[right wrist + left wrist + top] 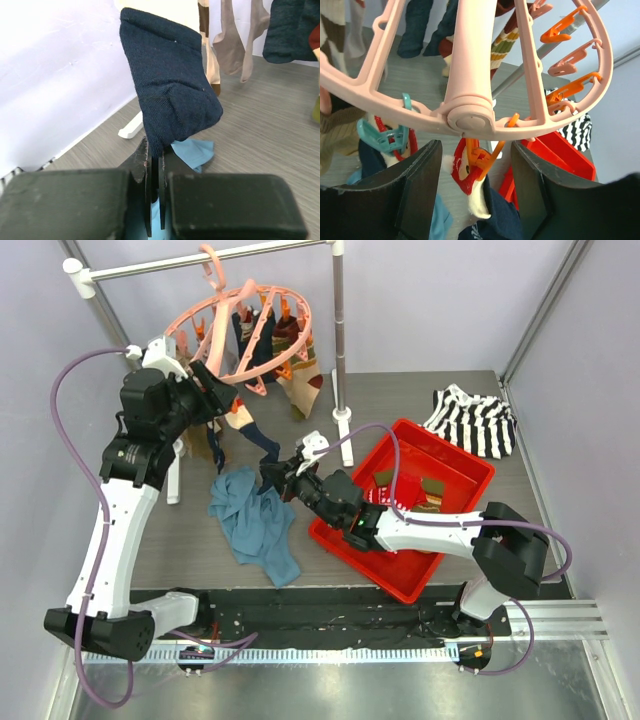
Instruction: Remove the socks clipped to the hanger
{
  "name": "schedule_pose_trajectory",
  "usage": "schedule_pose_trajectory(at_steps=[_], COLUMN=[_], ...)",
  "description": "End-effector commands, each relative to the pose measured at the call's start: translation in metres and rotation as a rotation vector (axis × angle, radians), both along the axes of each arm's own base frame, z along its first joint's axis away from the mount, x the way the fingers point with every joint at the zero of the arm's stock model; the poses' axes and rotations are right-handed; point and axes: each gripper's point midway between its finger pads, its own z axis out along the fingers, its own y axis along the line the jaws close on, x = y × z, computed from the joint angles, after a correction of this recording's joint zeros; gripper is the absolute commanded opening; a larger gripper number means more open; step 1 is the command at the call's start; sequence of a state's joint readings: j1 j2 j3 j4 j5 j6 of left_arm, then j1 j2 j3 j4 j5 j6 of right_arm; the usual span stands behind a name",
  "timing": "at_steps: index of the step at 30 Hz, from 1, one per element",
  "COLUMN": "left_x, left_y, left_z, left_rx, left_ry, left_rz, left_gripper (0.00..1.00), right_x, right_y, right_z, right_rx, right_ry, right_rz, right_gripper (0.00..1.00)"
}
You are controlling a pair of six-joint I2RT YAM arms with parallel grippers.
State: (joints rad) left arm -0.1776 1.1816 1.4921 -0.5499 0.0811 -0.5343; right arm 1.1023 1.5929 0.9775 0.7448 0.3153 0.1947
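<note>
The salmon-pink ring hanger [245, 325] hangs by its hook from the rail, with several socks [300, 385] still clipped under it. My left gripper [210, 380] is open just under the hanger's rim [470, 117]. Its fingers [415, 185] stand either side of an orange clip [482, 155] that holds a single sock, red-white above and navy below [505, 215]. My right gripper [272, 478] is shut on the navy lower end of the same sock [262, 440], which stands up from the jaws in the right wrist view [170, 90].
A red tray [455, 480] at right holds a few removed socks [405, 490]. A blue cloth [255, 520] lies on the table below the hanger. A black-and-white striped garment [475, 420] lies at the back right. The grey rail [200, 260] rests on a pole [340, 340].
</note>
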Motion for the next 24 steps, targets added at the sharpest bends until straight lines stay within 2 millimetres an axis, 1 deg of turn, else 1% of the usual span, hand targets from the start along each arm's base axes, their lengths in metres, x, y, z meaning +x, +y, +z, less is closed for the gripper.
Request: schedule_pose_trajectory(at_steps=[1,2,9,14,17,20,21,22,23,24], left_x=[0.001,0.000,0.005,0.011,0.014,0.015,0.016,0.016,0.017,0.016], left_y=[-0.014,-0.016,-0.016,-0.016,-0.018,-0.018,-0.018,-0.018,-0.017,-0.016], left_z=[0.021,0.025,0.016,0.018,0.019,0.020,0.021,0.021,0.020,0.025], left_rx=[-0.053,-0.055,-0.044,-0.044,-0.052,-0.063,-0.067,-0.069,-0.070,-0.072], left_ry=[-0.111,-0.134,-0.138,-0.143,-0.140,-0.137,-0.134,-0.130,-0.117,-0.124], left_rz=[-0.066,-0.076,-0.078,-0.075,-0.077,-0.074,-0.071,-0.068,-0.061,-0.058], left_gripper=[0.61,0.62,0.62,0.57,0.50,0.31,0.19,0.13,0.08,0.00], right_x=[-0.005,-0.005,-0.005,-0.004,-0.003,-0.004,-0.003,-0.002,-0.003,0.000], right_y=[-0.003,-0.003,-0.007,-0.010,-0.013,-0.013,-0.015,-0.016,-0.018,-0.022], right_z=[0.037,0.037,0.039,0.036,0.039,0.041,0.041,0.038,0.039,0.039], right_rx=[0.144,0.150,0.172,0.156,0.158,0.160,0.161,0.153,0.155,0.158], right_ry=[-0.005,-0.001,0.010,0.014,0.009,0.007,0.008,0.023,0.036,0.058], right_rz=[0.028,0.031,0.039,0.033,0.028,0.031,0.022,0.015,0.009,-0.016], right_gripper=[0.01,0.01,0.01,0.01,0.01,0.01,0.01,0.01,0.01,0.01])
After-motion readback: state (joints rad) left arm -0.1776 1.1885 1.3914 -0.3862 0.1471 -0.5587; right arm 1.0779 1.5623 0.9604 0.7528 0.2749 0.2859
